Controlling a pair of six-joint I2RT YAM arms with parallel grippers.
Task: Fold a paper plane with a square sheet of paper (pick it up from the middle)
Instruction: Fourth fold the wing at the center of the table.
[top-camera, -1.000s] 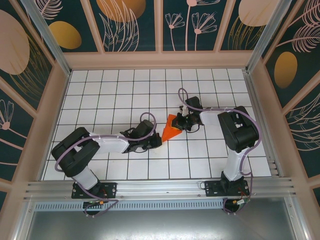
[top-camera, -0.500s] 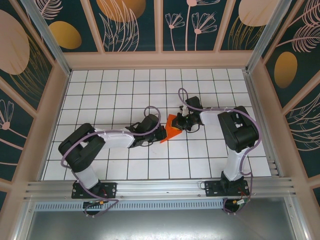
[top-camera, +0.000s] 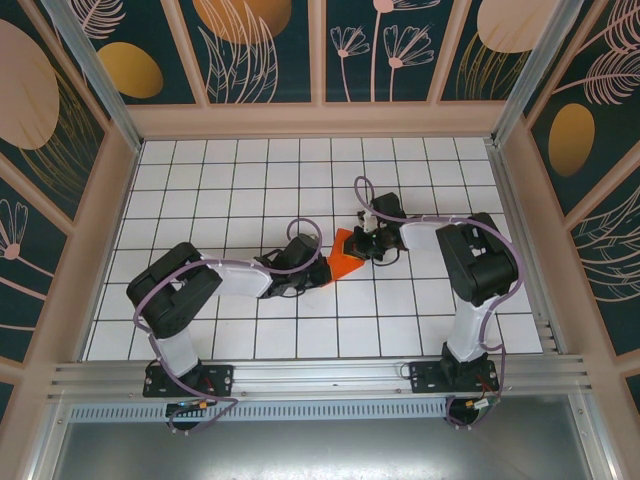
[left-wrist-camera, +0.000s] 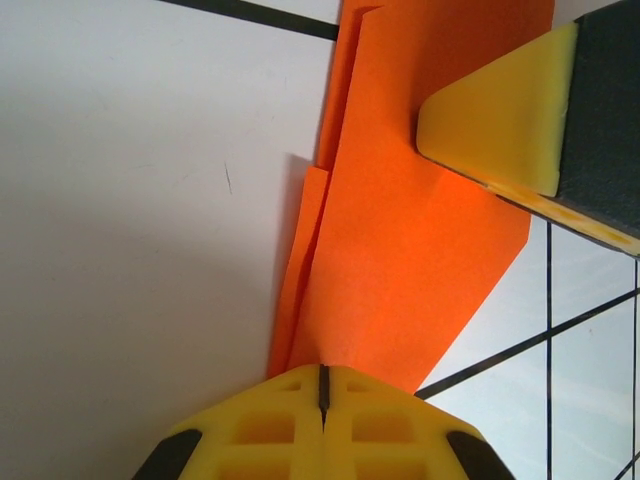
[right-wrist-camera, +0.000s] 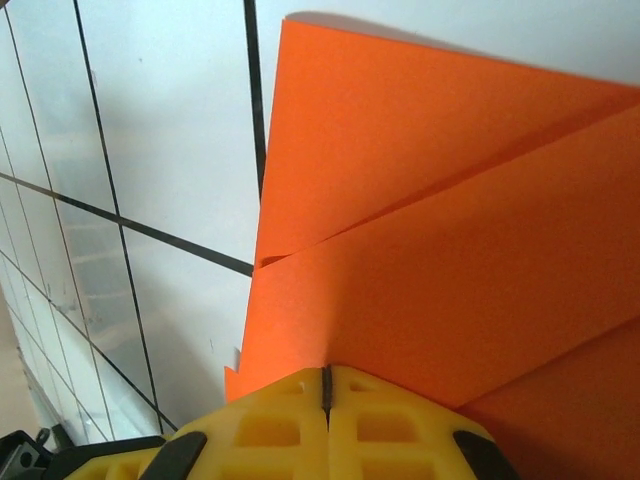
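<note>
Left arm: swung rightward across the white gridded table (top-camera: 230, 180) over the past second, so that the left gripper (top-camera: 318, 270) now covers more of the orange paper than it did; right arm unchanged in pose. Item: square sheet of paper (top-camera: 347, 262), partly folded into layered flaps, lying flat near the table's middle, between the two grippers and touched by both. Left gripper (left-wrist-camera: 322, 372): fingers pressed together, nothing between them, tips bearing on the near edge of the sheet (left-wrist-camera: 400, 230). Right gripper (top-camera: 366, 245): likewise pressed together and empty, tips set on the sheet from the opposite side. Hazards, as a judgement: a closed tip dragged over thin paper may push the whole sheet along rather than sharpen a crease; if the holding tip slips, the flaps could skew or spring open; the two grippers stand near each other and could knock together. View notes: the overhead camera gives the arms' layout and the sheet's place on the grid, but not the folds. The left wrist camera shows stepped layer edges along one side and the right gripper's yellow fingertip (left-wrist-camera: 500, 110) resting on the paper. The right wrist camera, above its own gripper (right-wrist-camera: 326, 372), shows a diagonal flap edge crossing the sheet (right-wrist-camera: 420, 230) and a thin shadow beneath the far edge, suggesting slight lift.
</note>
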